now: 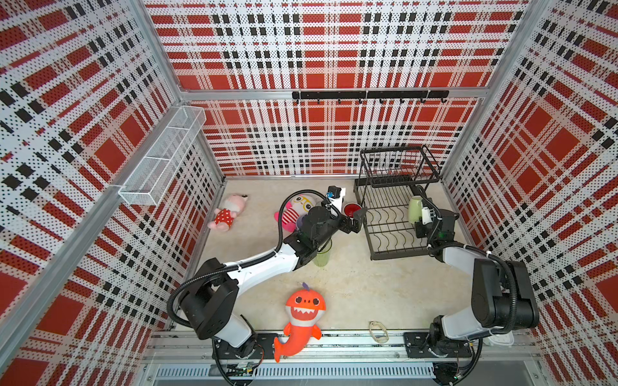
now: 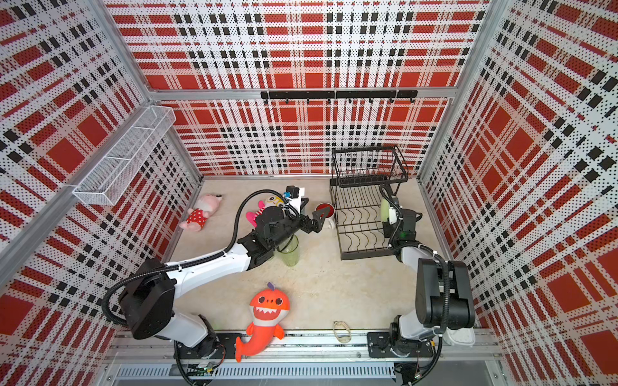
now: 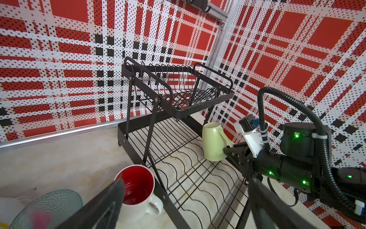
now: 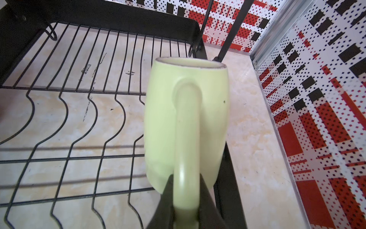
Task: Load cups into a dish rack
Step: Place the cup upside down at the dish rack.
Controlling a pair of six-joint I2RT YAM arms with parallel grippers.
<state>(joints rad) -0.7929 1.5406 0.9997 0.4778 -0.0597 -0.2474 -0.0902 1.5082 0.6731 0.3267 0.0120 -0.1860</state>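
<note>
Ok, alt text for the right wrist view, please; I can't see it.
The right gripper pinches the handle of a pale-green mug, holding it over the lower tier of the black wire dish rack, near its edge.

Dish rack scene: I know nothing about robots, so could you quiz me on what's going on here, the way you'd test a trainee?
1. True or false: the right gripper holds the green mug by its handle.
2. Where does the white mug stand relative to the rack? A in its upper basket; B on the table beside it; C on its lower tier.
3. Fill in: the left gripper has its jaws ____.

Key: 1 true; 2 B; 3 open.
</note>
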